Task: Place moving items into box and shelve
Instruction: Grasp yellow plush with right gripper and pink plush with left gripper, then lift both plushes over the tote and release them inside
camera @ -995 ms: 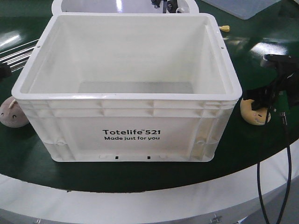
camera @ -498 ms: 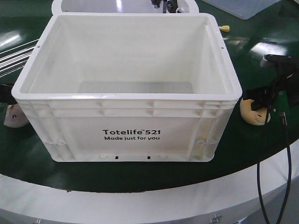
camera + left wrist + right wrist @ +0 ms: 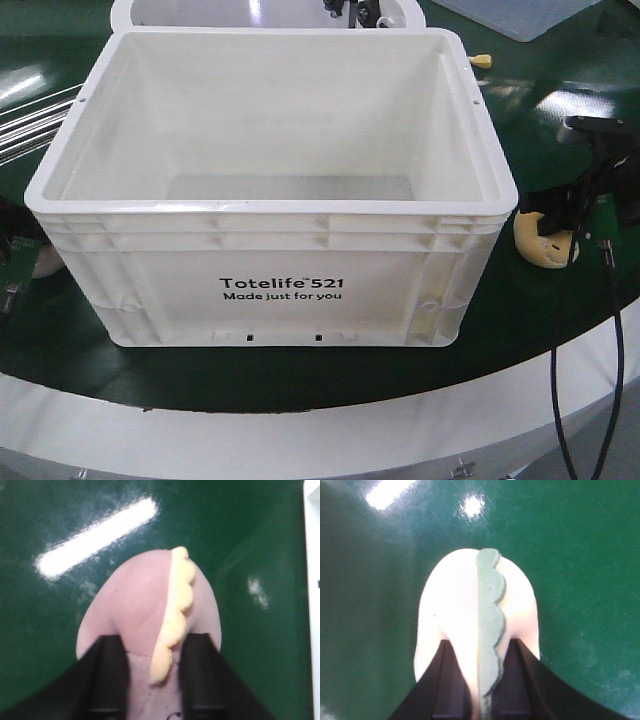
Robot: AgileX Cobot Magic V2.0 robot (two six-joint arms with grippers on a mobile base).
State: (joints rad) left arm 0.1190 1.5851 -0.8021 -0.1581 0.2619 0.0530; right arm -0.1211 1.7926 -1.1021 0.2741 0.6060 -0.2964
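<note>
The white box (image 3: 270, 208), printed "Totelife 521", stands open and empty mid-table; its wall edge shows in the left wrist view (image 3: 312, 580). The pinkish-brown plush toy (image 3: 145, 605), with a yellow crest, lies left of the box, mostly hidden in the front view (image 3: 42, 265). My left gripper (image 3: 152, 675) (image 3: 15, 245) is shut on it, fingers pressed in on both sides of the crest. The yellow plush toy (image 3: 450, 605) (image 3: 545, 250), with a green leaf (image 3: 490, 615), lies right of the box. My right gripper (image 3: 482, 680) (image 3: 558, 215) pinches it tightly.
The toys and box rest on a round dark green table with a white rim (image 3: 300, 430). Behind the box are a white round container (image 3: 150, 12) and a pale blue bin (image 3: 520, 15). Metal rods (image 3: 35, 120) lie at back left. A black cable (image 3: 560, 380) hangs from the right arm.
My left gripper has come in over the pinkish-brown toy, which now is almost covered in the front view. The right gripper and yellow toy have not moved.
</note>
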